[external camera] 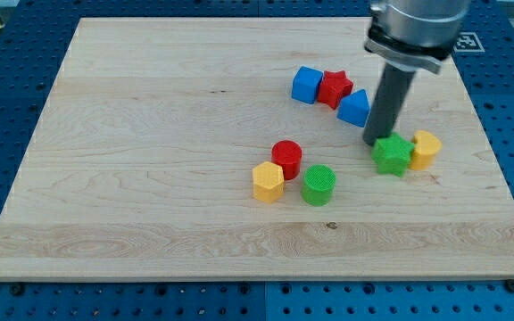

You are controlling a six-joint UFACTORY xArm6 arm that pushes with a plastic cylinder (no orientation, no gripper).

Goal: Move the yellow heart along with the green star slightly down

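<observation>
While the wooden tabletop [150,134] carried several blocks, my tip [375,143] stood at the upper-left edge of the green star [392,155], which touched the yellow heart [426,149] on its right. That pair lay side by side across the view, below the tip. No jaws existed on this rod, so nothing was pinched.

Wooden board [150,178], eight blocks.
Blue cube [306,85], red star [335,88], blue triangle [355,109], green star [392,154], yellow heart [426,149], red cylinder [286,159], yellow hexagon [268,182], green cylinder [319,185].
</observation>
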